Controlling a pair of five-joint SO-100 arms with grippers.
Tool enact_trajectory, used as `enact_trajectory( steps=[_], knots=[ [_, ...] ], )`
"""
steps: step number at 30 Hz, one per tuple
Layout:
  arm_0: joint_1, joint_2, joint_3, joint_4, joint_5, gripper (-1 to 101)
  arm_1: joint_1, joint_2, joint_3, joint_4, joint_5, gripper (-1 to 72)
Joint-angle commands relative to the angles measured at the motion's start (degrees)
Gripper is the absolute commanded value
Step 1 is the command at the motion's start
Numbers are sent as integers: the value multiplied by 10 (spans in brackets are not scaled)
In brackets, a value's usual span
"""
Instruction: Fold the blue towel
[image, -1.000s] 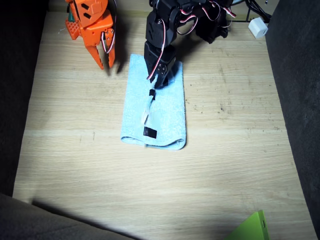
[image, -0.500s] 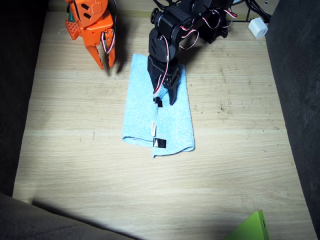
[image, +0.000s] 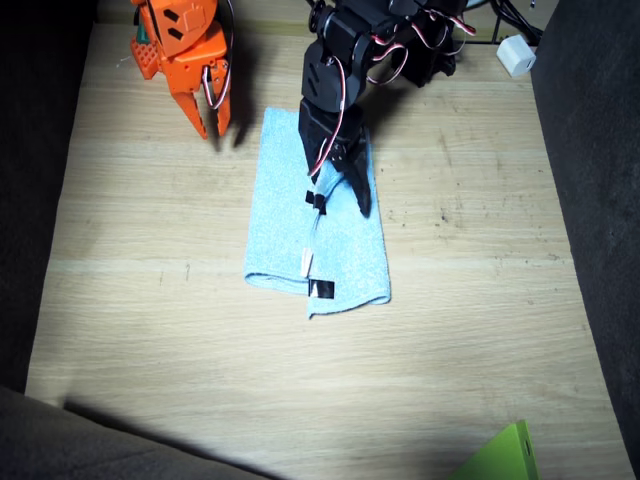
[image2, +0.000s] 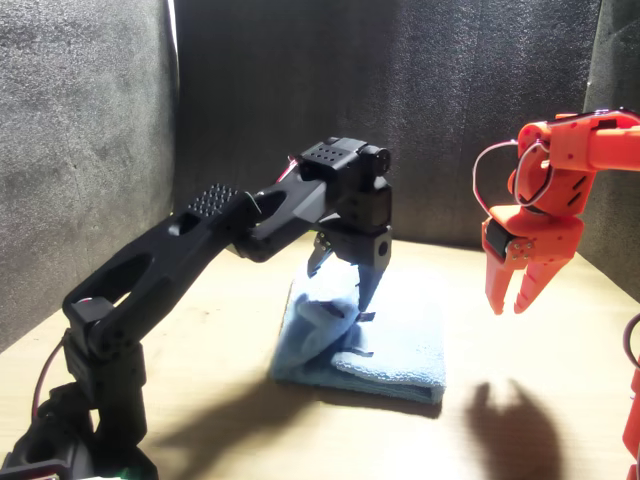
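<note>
Fingers of our black left gripper (image: 340, 190) spread above the folded light turquoise terry towel (image: 340, 250), black tape tabs (image: 322, 289) showing; orange right gripper (image: 208, 120) parted, idle.

I see a bench (image: 470, 330) made of light wood with faint lines running across it. Near its far right corner sits a small white block (image: 517, 55), next to some thin black wires (image: 505, 15). A bright green thing (image: 503, 455) pokes in at the bottom right edge; I cannot tell what it is. Dark grey foam walls (image2: 90, 140) stand around the bench.
</note>
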Motion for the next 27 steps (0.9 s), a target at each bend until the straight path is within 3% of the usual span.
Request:
enact_trajectory(
  steps=[1, 12, 16, 22, 24, 27],
  knots=[
    [-13, 40, -33, 7, 19, 562, 8, 11, 8, 0, 4, 134],
    [-23, 47, -241, -6, 45, 535, -25, 76, 5, -3, -3, 134],
    [53, 171, -120, 6, -12, 511, -69, 200, 4, -29, -23, 114],
    [308, 450, 235, -4, -106, 448, -181, 367, 26, -67, -89, 0],
    [387, 575, 447, -89, -104, 367, -210, 392, 58, -65, -112, -1],
    [483, 843, 894, -383, -68, 257, -239, 414, 130, -58, -128, -1]
  ],
)
